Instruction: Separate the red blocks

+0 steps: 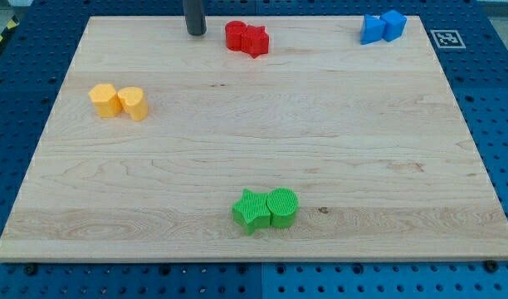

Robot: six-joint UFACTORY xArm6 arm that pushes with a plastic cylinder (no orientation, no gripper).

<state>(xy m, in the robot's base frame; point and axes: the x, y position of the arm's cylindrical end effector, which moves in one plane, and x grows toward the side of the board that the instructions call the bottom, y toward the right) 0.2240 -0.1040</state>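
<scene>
Rod-end only, no jaws to open or close and nothing held: my tip (196,33) sits on the wooden board (254,158) at the far edge, just left of the 2 red blocks and apart from them. Red pair lies far-centre, a red cylinder (236,35) on the left touching a red star (256,41) on the right. Other pairs, each touching: blue blocks (383,26) at far right, shapes unclear; yellow hexagon (105,100) and yellow heart (133,103) at left; green star (251,210) and green cylinder (282,206) at near centre.
</scene>
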